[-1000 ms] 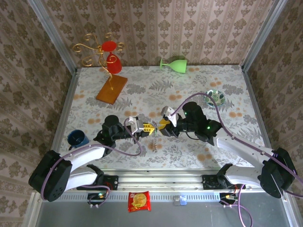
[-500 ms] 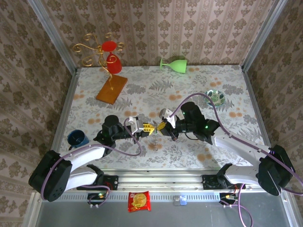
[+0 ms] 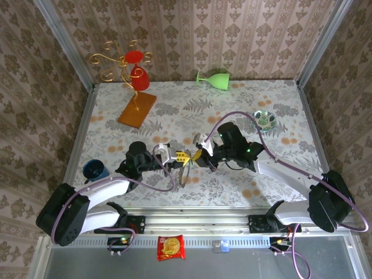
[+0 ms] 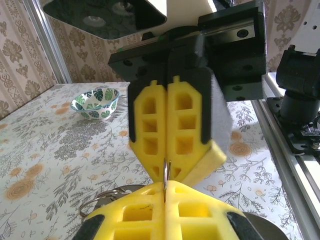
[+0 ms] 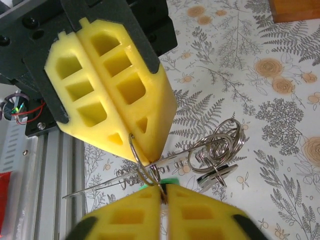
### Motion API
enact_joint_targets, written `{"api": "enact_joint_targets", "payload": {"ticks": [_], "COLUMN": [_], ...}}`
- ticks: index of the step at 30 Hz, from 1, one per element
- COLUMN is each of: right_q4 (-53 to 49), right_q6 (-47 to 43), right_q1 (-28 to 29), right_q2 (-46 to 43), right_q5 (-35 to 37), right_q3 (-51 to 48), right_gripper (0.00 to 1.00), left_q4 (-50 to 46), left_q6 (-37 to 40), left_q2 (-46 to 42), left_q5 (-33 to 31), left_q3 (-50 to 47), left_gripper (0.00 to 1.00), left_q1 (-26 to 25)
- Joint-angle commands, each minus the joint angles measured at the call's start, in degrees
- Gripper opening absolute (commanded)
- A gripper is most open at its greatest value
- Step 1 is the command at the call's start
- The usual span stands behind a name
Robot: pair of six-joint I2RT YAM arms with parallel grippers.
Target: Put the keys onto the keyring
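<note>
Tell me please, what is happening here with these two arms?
The left end effector and the right end effector meet tip to tip above the table. Both are pinched shut on thin metal wire, apparently the keyring. A silver key and small rings hang from that wire.

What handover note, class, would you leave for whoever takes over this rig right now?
Left gripper: shut on the thin grey wire keyring.
Right gripper: shut, tip to tip with the left, at the same wire.
Silver metal key hangs from small rings on that wire; a bright green plastic key head peeks out beside the right gripper's tip.
Done: silver key looks threaded. To do: check whether the green key is on.
</note>
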Motion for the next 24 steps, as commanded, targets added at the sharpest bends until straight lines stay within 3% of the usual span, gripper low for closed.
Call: {"api": "enact_joint_targets", "payload": {"ticks": [1,7,12,17,22,24], "right_q4": [2.55,9.58,12.97,15.14,14.9,12.92], "right_q6": [-0.86,-2.26,-2.67,-2.52,-2.93,-3.95], "right_q1": [-0.49,-0.49,-0.32,0.12,0.21,0.21], "right_q2": [-3.66,-5.88,-4.71,-3.03,-2.59,-2.87], "right_q5": [-0.81,-0.08,-1.47,-1.59,-1.88,-1.37], "right_q3": [-1.28,-5.14,-5.56,-5.38,-5.05,-4.48], "right_gripper": [0.3,0.33,0.29,0.21,0.0,0.0], "left_q4": [3.88,6.19,9.71,11.81,11.69,11.31], "left_q6": [1.05,-0.81,-3.23,-4.41,-4.4,-4.44], "left_q2": [-0.05,0.74,2.09,3.2,3.2,3.02], "left_q5": [1.69,2.65,3.19,3.36,2.93,1.01], "left_q3": [0.08,-0.01,-0.24,-0.16,-0.27,-0.49], "left_gripper": [0.0,0.0,0.0,0.0,0.0,0.0], "left_q1": [-0.75,-0.86,-0.86,-0.95,-0.93,-0.95]}}
